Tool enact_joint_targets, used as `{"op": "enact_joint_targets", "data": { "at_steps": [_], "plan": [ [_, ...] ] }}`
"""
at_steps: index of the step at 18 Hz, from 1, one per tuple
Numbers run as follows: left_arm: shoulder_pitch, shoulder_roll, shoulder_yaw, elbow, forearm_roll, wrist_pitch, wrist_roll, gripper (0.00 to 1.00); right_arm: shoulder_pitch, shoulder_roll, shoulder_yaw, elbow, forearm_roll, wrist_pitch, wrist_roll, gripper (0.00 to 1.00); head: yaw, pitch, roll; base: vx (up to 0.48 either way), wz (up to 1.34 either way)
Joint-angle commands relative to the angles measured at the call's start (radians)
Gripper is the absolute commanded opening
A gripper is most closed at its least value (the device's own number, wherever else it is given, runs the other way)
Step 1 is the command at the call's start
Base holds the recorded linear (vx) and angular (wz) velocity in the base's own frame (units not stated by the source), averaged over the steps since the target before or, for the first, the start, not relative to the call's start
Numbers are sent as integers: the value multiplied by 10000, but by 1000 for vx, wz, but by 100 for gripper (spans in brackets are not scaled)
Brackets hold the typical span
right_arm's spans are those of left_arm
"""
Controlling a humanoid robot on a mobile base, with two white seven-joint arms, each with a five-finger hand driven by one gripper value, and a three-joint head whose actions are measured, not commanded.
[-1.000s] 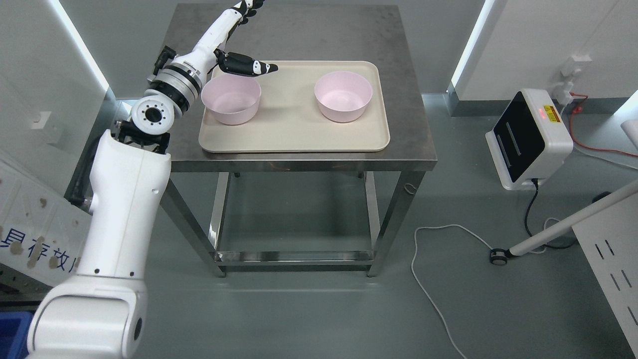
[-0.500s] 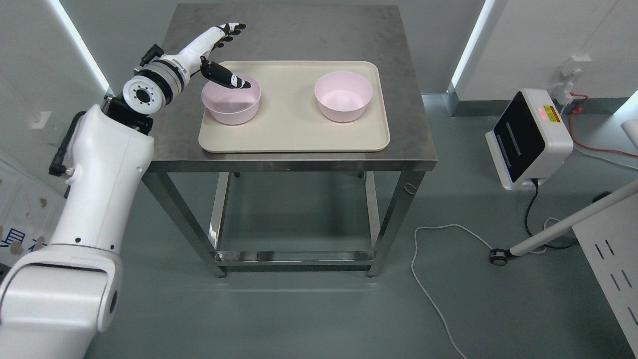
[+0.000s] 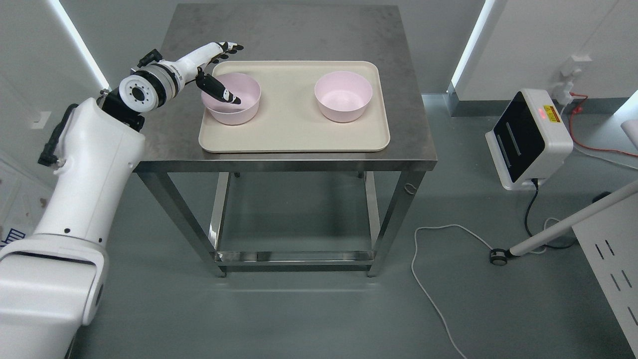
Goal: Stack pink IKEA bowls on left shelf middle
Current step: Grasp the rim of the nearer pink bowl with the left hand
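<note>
Straddling the near pink bowl's (image 3: pixel 231 98) rim, left hand (image 3: pixel 212 67) spread; no legible writing.

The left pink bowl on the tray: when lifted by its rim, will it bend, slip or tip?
The left pink bowl looks rigid, so it probably keeps its shape. Its smooth wall may slip between the left robot hand fingers. Held at one side only, it would likely tilt.

The left arm is extended from the lower left toward the desk's far-left corner. The left hand (image 3: pixel 215 67) is held open, fingers (image 3: pixel 230 47) stretched, thumb angled downward.
</note>
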Motion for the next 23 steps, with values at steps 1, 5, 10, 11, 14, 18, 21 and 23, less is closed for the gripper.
{"op": "enact_joint_targets", "data": {
  "at_steps": [1,5,10,11,14,18,21,23],
  "plan": [
    [-437,306,-1682,709,-59,-56,-166,95,291,-175,-123,-337,-311,6,-4,100,0,0,0,0,0],
    [-819,184,-1959,1276,-60,-40,-182,91,291,-175,-123,-337,-311,-9,-4,100,0,0,0,0,0],
    [-1295,-199,-2036,2150,-75,5,-182,83,291,-175,-107,-337,-311,6,-4,100,0,0,0,0,0],
    [-1342,-261,-2036,2243,-75,36,-197,81,291,-175,-107,-337,-311,6,-4,100,0,0,0,0,0],
    [-1373,-475,-2021,2549,-410,36,-289,81,291,-175,-107,-337,-311,-9,-4,100,0,0,0,0,0],
    [-1373,-614,-2021,2750,-535,51,-320,77,291,-175,-108,-337,-311,6,-4,100,0,0,0,0,0],
    [-1449,-599,-1960,2750,-535,67,-320,70,291,-175,-107,-337,-311,6,-4,100,0,0,0,0,0],
    [-1480,-614,-1898,2750,-535,67,-305,67,291,-175,-107,-337,-311,6,-4,100,0,0,0,0,0]
  ]
}}
